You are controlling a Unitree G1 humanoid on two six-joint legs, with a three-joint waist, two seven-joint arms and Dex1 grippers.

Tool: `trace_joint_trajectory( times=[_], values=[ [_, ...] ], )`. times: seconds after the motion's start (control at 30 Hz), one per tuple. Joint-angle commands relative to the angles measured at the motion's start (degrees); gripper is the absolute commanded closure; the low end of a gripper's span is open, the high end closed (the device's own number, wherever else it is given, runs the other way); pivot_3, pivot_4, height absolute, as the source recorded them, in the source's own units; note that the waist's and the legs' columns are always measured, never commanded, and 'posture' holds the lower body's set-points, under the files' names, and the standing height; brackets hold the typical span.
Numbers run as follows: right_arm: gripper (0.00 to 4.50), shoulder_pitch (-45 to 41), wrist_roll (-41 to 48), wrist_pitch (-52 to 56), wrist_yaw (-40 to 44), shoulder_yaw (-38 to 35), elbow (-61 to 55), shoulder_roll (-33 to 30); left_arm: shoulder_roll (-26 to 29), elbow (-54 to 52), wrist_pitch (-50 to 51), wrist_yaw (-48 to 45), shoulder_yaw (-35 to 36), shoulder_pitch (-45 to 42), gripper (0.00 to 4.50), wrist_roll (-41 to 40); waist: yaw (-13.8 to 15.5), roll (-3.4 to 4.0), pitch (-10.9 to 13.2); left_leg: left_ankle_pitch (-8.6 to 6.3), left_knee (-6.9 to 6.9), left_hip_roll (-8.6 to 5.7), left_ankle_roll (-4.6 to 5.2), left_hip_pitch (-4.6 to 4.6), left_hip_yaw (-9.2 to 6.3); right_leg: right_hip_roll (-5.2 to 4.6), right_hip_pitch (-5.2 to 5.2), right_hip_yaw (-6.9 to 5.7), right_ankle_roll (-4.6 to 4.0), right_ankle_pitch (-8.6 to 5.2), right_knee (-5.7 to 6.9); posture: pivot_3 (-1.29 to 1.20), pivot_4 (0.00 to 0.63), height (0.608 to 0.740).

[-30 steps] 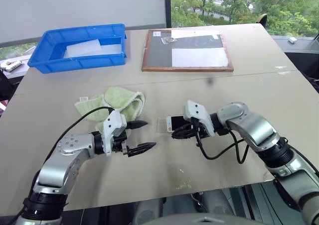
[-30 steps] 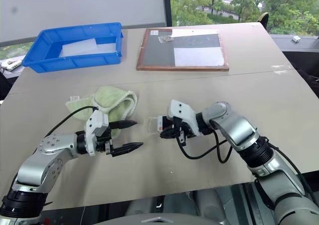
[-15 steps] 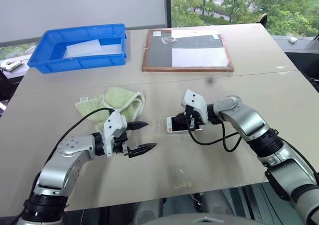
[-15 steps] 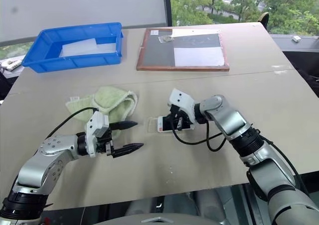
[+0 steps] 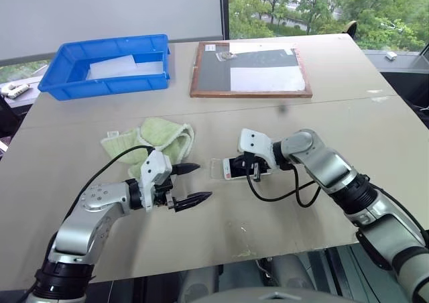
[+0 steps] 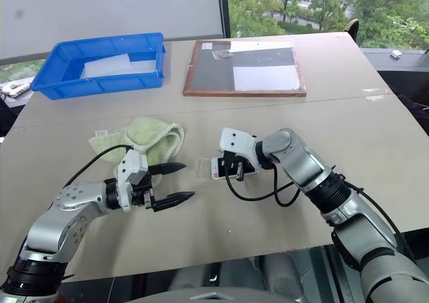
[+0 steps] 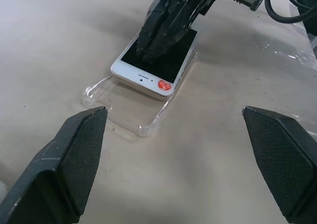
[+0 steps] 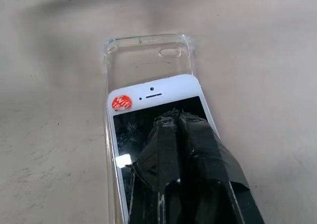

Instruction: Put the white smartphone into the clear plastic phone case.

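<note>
white smartphone (image 8: pixel 148 115): glossy glass | clear plastic phone case (image 8: pixel 143 55): transparent plastic | table (image 5: pixel 268 209): matt

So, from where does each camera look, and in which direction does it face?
Left and right eye views: on the head, facing forward and down over the table; both arms show.
Left wrist view: along the open left pincer toward the white smartphone.
Right wrist view: along the shut right pincer, pressing on the phone's screen.
Shared: the phone lying partly in the clear plastic phone case.

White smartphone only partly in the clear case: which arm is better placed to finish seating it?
Right. The right gripper, shut, sits on the white smartphone screen, part-way into the clear case. The left gripper hangs open, apart.
</note>
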Motion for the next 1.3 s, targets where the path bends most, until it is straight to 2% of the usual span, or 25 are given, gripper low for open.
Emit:
trace_joint_trajectory(
  times=[0.03,0.4,0.53,0.77,0.87,0.97,1.13,1.2,1.23,1.3],
  values=[
    [4.43,2.98,-2.99,5.29,0.16,4.79,5.71,-0.62,-0.19,-1.02,-0.76,0.31,0.49,-0.34,0.00,-0.17,0.00,-0.01,-0.10,0.00,0.00,0.00,0.00,0.01,0.00,0.00,0.01,0.00,0.00,0.00,0.00,0.00,0.150,0.740],
    [4.43,4.40,-3.62,9.18,-0.76,5.37,8.41,0.07,-0.72,-0.33,-0.64,0.56,-0.18,-1.26,0.00,-0.05,0.17,-0.02,-0.99,-0.01,-0.02,0.08,-0.01,0.43,-0.01,-0.04,0.38,-0.01,0.03,-0.07,-0.09,0.00,0.150,0.740],
    [4.43,5.10,0.23,11.19,-0.82,1.14,5.28,2.30,-0.75,0.07,-0.59,0.43,-0.23,-1.74,0.00,-0.01,0.17,-0.14,-1.11,-0.01,-0.15,0.13,-0.02,0.75,-0.14,-0.13,0.63,-0.01,-0.03,-0.11,-0.18,0.00,0.150,0.740],
    [4.43,6.46,-1.35,8.72,-2.75,0.26,4.12,1.11,-0.83,-0.18,-0.52,0.69,0.14,-1.30,0.00,-0.17,0.14,-0.03,-1.05,-0.01,-0.28,0.13,-0.01,0.74,-0.28,-0.12,0.62,-0.04,-0.03,-0.11,-0.30,0.00,0.150,0.740],
    [4.43,6.87,0.58,8.41,-3.77,-3.07,2.22,1.82,-0.61,-0.54,-0.32,0.77,0.66,-0.65,0.00,-0.46,0.21,-0.01,-1.04,-0.01,-0.29,0.13,-0.01,0.72,-0.28,-0.13,0.62,-0.04,-0.03,-0.11,-0.34,0.00,0.150,0.740],
    [4.50,6.99,2.01,7.93,-4.35,-5.60,0.64,2.06,-0.08,-0.60,-0.17,0.22,1.41,0.14,0.74,-1.02,0.26,0.09,-0.93,-0.01,-0.29,0.12,-0.01,0.62,-0.35,-0.16,0.60,-0.09,-0.03,-0.11,-0.46,0.00,0.150,0.740],
    [4.50,6.79,4.62,7.55,-5.14,-9.16,-1.45,2.92,0.40,-0.63,-0.09,0.13,2.05,1.04,3.35,-1.26,0.31,0.16,-0.84,-0.01,-0.30,0.11,-0.01,0.16,-0.51,-0.16,0.30,-0.27,-0.02,-0.10,-0.62,0.00,0.150,0.740],
    [4.50,6.22,6.22,8.25,-5.29,-10.71,-2.66,3.46,0.60,-0.66,-0.12,0.09,2.17,1.30,4.24,-1.33,0.34,0.19,-0.77,0.00,-0.30,0.09,-0.01,-0.16,-0.55,-0.14,0.10,-0.30,-0.03,-0.07,-0.62,0.00,0.150,0.740],
    [4.50,5.91,6.53,8.48,-5.59,-11.04,-2.87,3.64,0.70,-0.63,-0.17,0.05,2.27,1.42,4.48,-1.35,0.34,0.20,-0.73,0.00,-0.30,0.08,-0.01,-0.24,-0.55,-0.13,0.02,-0.30,-0.08,-0.04,-0.62,0.00,0.150,0.740],
    [4.50,4.94,6.84,8.63,-6.46,-11.64,-2.72,4.27,0.87,-0.53,-0.23,0.08,2.46,1.60,4.48,-1.31,0.30,0.22,-0.63,0.00,-0.35,0.02,-0.01,-0.29,-0.55,-0.12,-0.03,-0.31,-0.23,0.05,-0.62,0.00,0.150,0.740]
  ],
)
